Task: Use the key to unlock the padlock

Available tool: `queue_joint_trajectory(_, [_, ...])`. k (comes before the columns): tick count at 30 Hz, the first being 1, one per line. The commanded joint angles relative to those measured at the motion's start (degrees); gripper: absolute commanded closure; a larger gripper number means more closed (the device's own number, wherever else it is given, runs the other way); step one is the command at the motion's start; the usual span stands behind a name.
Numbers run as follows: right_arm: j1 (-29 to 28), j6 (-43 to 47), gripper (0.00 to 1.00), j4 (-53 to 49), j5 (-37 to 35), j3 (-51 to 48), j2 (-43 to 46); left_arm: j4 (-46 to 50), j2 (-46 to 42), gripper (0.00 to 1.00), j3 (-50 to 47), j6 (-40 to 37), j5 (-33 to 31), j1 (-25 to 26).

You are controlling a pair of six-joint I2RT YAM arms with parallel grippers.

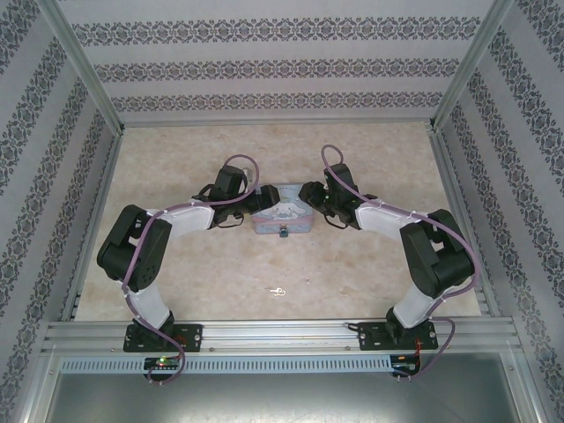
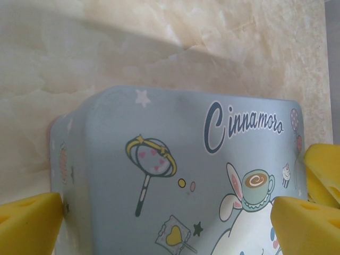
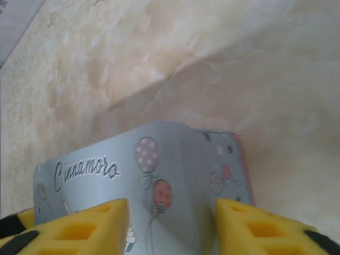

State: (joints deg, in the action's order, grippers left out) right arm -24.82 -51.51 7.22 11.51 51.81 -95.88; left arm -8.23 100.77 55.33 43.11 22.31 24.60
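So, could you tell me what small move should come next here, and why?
Probably the right gripper should back off the tin and head for the key. The key lies alone on the table, nearer the arms than the tin, and the padlock sits at the tin's near side. The left gripper, open around the tin, could steady it.

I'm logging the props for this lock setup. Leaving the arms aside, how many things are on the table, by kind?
tin: 1
padlock: 1
key: 1
Total: 3
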Motion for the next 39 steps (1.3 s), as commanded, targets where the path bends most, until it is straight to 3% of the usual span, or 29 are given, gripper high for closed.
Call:
queue_joint_trajectory(1, [-0.37, -1.32, 0.4, 3.4, 4.67, 0.3, 0.29, -3.84, -0.48, 0.0, 0.19, -1.33, 3.37, -0.43])
queue_joint_trajectory(5, [0.61, -0.64, 0.26, 2.93, 4.0, -1.41, 3.58, -3.56, -1.46, 0.0, -0.08, -1.97, 3.09, -2.95])
queue_joint_trajectory(9, [1.35, 2.23, 0.02, -0.8, 1.5, -2.94, 8.12, -1.94, -4.19, 0.01, -0.31, -3.64, 3.07, -5.35])
queue_joint_trajectory(17, [3.51, 11.66, 0.02, -7.65, -5.2, -4.49, 17.68, 7.31, -10.85, 0.01, 1.01, -7.65, 1.41, -7.48])
queue_joint_trajectory(22, [9.97, 8.02, 0.02, -3.36, 2.13, -9.18, 20.93, 18.54, -12.95, 0.01, 5.18, -9.5, -4.05, -7.57])
queue_joint_trajectory(25, [9.36, 11.18, 0.02, -8.27, 0.07, -7.73, 21.16, 21.84, -13.94, 0.01, 5.76, -11.88, -5.34, -7.55])
queue_joint_trajectory(28, [8.67, 13.57, 0.02, -9.53, 4.32, -8.22, 20.99, 22.02, -15.63, 0.01, 4.02, -11.74, -5.5, -7.57])
queue_joint_trajectory(31, [5.29, 16.13, 0.07, -12.39, 6.78, -9.24, 22.0, 22.11, -17.19, 0.01, 1.95, -11.22, -4.81, -7.58])
queue_joint_trajectory(39, [-13.96, 21.32, 0.19, -22.54, -4.59, -12.7, 25.8, 22.32, -21.3, 0.01, -3.09, -11.59, -7.03, -7.65])
